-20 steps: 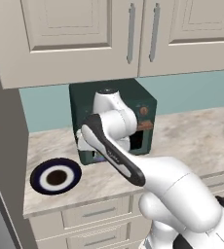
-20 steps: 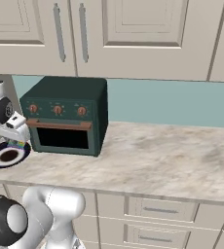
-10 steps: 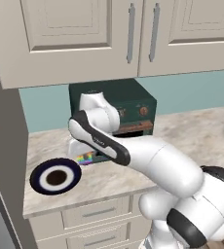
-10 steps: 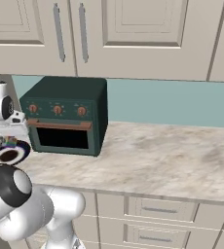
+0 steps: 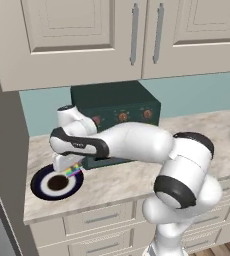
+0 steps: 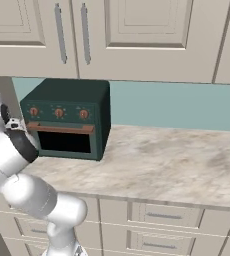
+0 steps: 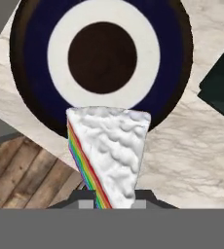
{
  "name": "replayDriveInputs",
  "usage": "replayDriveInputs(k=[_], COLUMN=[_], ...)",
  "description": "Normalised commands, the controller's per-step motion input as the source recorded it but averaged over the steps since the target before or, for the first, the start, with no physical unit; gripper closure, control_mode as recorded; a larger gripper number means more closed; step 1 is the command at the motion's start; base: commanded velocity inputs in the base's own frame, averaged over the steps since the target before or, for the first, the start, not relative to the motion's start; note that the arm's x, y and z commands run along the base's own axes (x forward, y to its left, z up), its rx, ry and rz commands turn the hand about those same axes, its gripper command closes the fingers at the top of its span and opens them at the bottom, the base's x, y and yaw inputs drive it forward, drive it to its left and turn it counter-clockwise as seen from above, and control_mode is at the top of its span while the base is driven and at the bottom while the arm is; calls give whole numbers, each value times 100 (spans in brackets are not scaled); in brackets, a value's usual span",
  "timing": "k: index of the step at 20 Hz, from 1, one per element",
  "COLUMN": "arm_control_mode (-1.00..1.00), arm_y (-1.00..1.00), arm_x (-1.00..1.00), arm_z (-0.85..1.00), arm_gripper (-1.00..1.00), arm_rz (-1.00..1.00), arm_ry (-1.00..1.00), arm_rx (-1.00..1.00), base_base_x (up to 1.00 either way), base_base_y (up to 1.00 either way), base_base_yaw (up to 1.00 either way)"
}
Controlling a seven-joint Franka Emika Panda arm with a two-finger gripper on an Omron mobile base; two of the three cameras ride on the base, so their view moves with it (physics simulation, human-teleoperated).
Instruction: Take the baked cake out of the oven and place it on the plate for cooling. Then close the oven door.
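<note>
Rainbow-layered cake, a white-frosted wedge, is sitting clamped between the gripper's fingers, and since half a second ago the arm has been swinging further left and lower, so the slice is now hanging just over the near right edge of the plate. That plate, dark blue with a white ring and dark centre, is lying on the marble counter near its front edge and close to the left end by the tall side panel. Behind it, the dark green oven is standing against the wall, its door appearing shut. Rightward, the counter is stretching away open.
</note>
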Motion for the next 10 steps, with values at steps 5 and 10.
replayDriveInputs(k=[5,10], arm_control_mode=[-100,-100], arm_y=[51,21], arm_x=[42,30], arm_z=[-51,-56], arm_gripper=[100,100], arm_rz=[11,3], arm_ry=[-5,-18], arm_rx=[-1,0], base_base_x=[0,0], base_base_y=[0,0], base_base_yaw=[0,0])
